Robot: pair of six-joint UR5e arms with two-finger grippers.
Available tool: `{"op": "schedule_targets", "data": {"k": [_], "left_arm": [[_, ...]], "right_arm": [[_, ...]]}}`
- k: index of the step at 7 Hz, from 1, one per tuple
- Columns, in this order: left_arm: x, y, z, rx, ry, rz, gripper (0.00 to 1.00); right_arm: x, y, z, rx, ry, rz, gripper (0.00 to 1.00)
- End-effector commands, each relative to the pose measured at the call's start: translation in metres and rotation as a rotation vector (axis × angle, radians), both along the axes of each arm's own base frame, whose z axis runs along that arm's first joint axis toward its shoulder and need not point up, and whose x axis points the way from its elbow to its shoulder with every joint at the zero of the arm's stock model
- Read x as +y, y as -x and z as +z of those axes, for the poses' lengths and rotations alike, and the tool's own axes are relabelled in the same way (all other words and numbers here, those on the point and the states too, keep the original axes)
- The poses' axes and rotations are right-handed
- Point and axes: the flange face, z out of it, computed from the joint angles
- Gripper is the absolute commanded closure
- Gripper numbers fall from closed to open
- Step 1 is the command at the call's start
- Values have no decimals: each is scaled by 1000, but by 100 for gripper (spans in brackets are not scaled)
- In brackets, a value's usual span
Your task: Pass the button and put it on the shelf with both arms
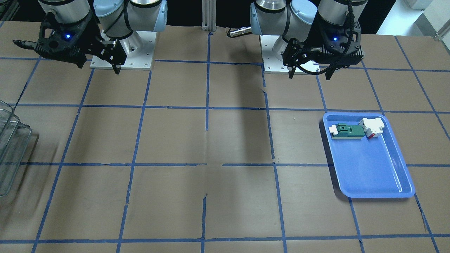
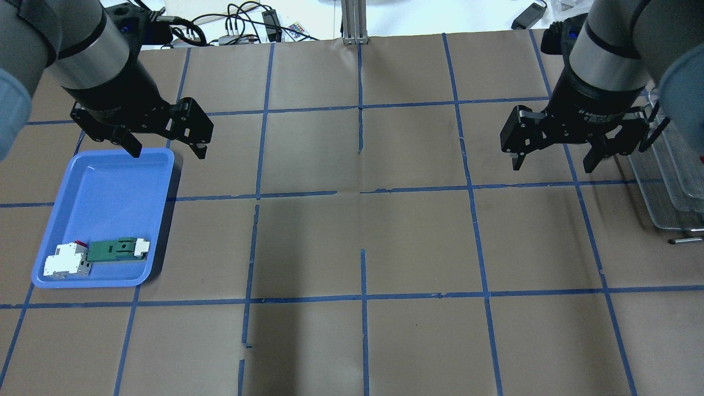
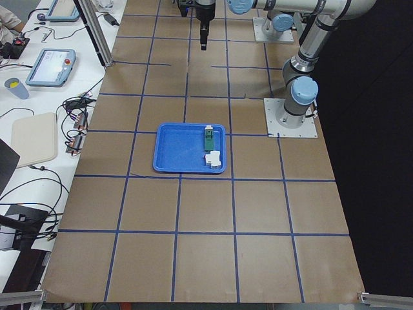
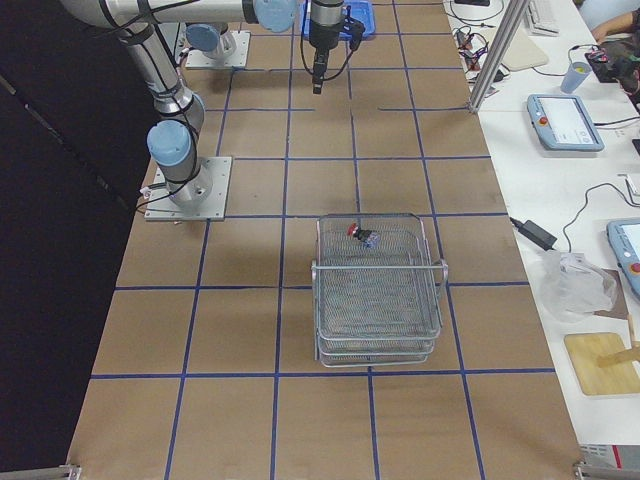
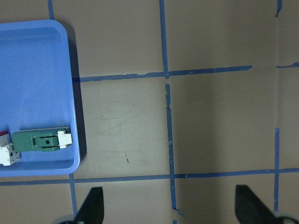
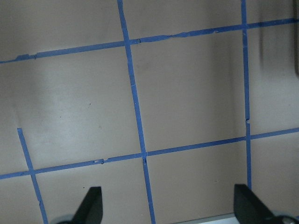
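Lying in the top tier of the silver wire-mesh tiered shelf (image 4: pixel 380 295), the small push-button with its red mushroom cap, black body and blue-white rear block (image 4: pixel 358 235) rests on the mesh near one end of the basket. Only the right-side view shows it whole; the top view catches a bit of its red cap. Nothing grips it, so I judge the task complete: the button has crossed the desk (image 2: pixel 363 236) and is on the shelf.

The left black two-finger hand (image 2: pixel 168 149) hangs high above the desk near the blue plastic tray (image 2: pixel 104 176), spread wide and empty. The right black two-finger hand (image 2: pixel 553 165) hangs just as high beside the shelf's edge, also wide and empty. Each wrist camera shows two fingertips far apart with only brown paper and blue tape between them. The arms are raised and well apart, which reads as a parked pose that keeps them off both tray and shelf.

In the tray, the green-and-white flat part (image 2: pixel 115 250) and the white-and-red block (image 2: pixel 67 260) lie end to end, seemingly touching, at the end nearer the robot. They are no part of this task, which is probably why they remain there.
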Motion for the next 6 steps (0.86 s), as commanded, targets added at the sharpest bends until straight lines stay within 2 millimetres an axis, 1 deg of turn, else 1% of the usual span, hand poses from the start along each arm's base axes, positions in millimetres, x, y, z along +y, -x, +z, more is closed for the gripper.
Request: {"op": "schedule_targets", "data": {"k": [1, 6], "left_arm": [[1, 0, -3, 0, -5, 0, 0], [2, 1, -3, 0, -5, 3, 0]], "right_arm": [[21, -14, 3, -96, 42, 2, 0], [20, -13, -1, -89, 27, 14, 0]]}}
